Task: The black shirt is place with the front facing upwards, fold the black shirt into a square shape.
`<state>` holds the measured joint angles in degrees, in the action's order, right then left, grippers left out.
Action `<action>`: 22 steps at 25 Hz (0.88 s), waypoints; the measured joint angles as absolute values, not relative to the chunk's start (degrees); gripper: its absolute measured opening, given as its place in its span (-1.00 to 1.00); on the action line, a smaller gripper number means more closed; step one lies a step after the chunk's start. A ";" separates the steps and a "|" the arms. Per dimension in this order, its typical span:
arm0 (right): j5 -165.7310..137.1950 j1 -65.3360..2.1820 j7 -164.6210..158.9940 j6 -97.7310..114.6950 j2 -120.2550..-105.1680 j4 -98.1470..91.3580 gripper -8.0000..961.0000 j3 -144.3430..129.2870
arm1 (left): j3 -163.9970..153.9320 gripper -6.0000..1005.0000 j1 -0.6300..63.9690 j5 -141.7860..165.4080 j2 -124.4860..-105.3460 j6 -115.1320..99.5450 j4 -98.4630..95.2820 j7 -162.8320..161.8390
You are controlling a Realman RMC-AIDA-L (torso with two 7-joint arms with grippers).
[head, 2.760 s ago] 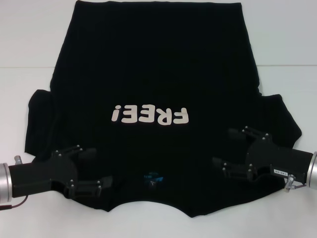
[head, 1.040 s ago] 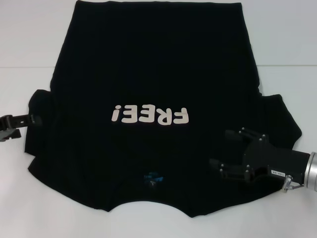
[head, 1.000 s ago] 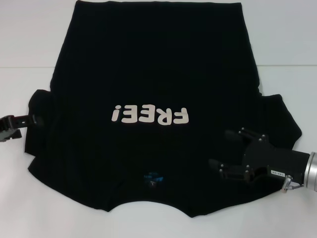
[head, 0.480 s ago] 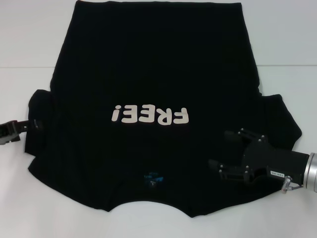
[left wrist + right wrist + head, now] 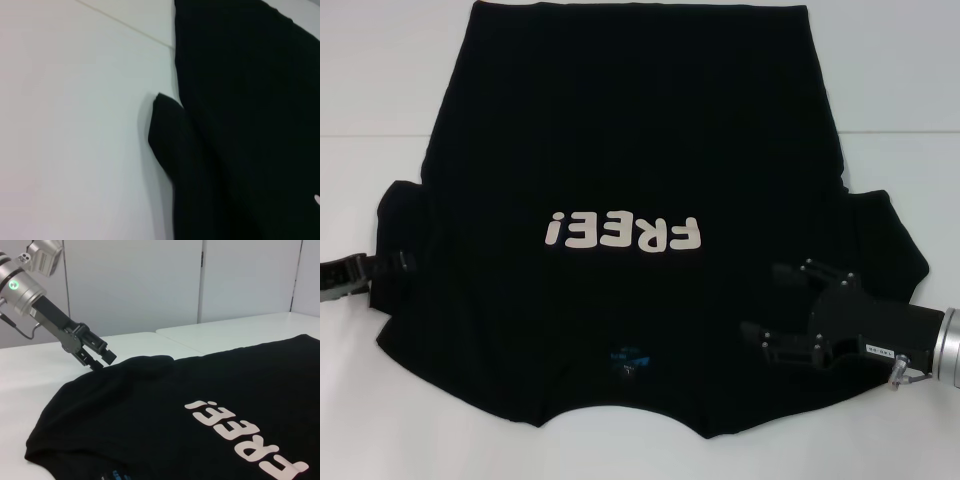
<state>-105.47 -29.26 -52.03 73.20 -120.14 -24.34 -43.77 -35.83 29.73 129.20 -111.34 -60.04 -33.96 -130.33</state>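
You have the black shirt [image 5: 630, 150] lying flat on the white table [image 5: 900, 80], print up. Your right gripper [image 5: 768, 302] rests over its right shoulder, jaws spread. Your left gripper [image 5: 390, 262] meets the left sleeve's edge, jaws open.

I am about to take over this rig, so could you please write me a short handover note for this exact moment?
Left gripper: at the left sleeve's edge, low over the table; open.
Right gripper: open, over the right shoulder area, holding nothing.
Shirt: flat, front up, "FREE!" print showing, collar toward the robot.
Done: no fold visible.
Left: the whole fold into a square.
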 joint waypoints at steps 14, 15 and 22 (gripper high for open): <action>-105.47 -29.26 -52.43 73.12 -120.14 -24.34 0.97 -43.77 | -36.01 0.85 29.88 129.19 -111.60 -60.06 -33.93 -130.34; -105.46 -29.26 -52.55 73.12 -120.14 -24.34 0.97 -43.77 | -36.02 0.85 29.88 129.19 -111.61 -60.06 -33.93 -130.34; -105.47 -29.26 -52.65 73.12 -120.14 -24.35 0.97 -43.77 | -36.06 0.85 29.85 129.20 -111.62 -60.03 -34.05 -130.34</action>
